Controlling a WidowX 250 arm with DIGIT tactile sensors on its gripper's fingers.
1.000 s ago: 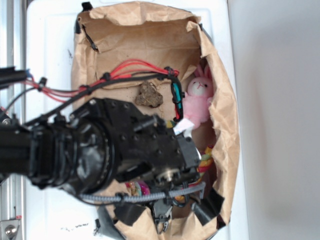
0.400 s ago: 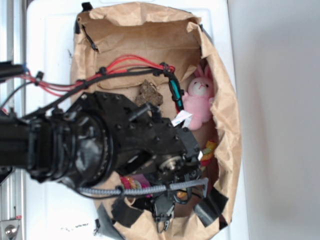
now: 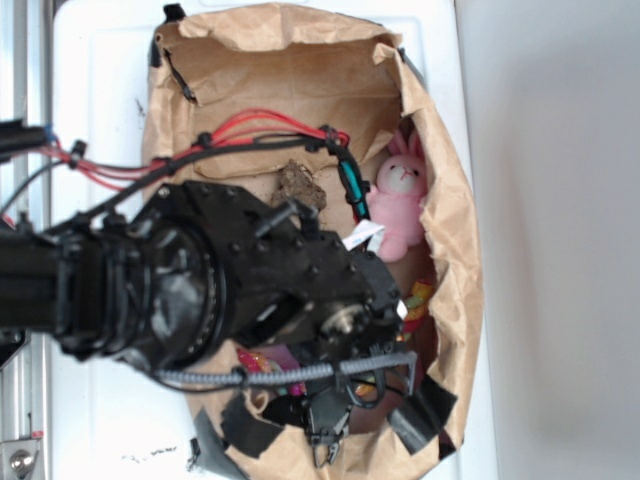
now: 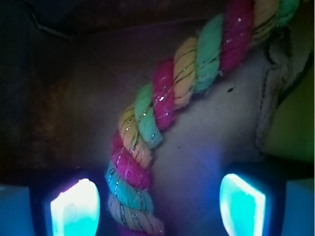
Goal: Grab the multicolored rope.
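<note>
**A:** Multicolored rope (image 4: 162, 98) is seen in the wrist view as a thick twist of red, yellow and light green strands. It curves down from the upper right corner to the bottom edge, just left of centre, and is laid on a pale floor.

**B:** How is the gripper (image 4: 157, 204) placed against it?

**A:** Two glowing fingertips (image 4: 75, 206) are shown at the bottom corners, spread wide apart. The lower end of the rope is found between them, close beside the left one. Nothing is clamped; whether the left tip is touched by the rope cannot be told.

**B:** And from the exterior view?

**A:** A brown paper bag (image 3: 460, 290), lying open on a white surface (image 3: 100, 90), is filled largely by the black arm (image 3: 200, 280). Only a small red and yellow piece of the rope (image 3: 417, 299) is left visible at the right wall of the bag, below a pink plush bunny (image 3: 398, 196), and another at the lower left, beneath the arm. The gripper's black fingers are seen there below the arm's body.

**B:** What else is contained in the bag?

**A:** A rough brown lump (image 3: 299, 184) is seen near the middle, left of the bunny. Red and black cables (image 3: 240, 135) are run across it from the left.
</note>
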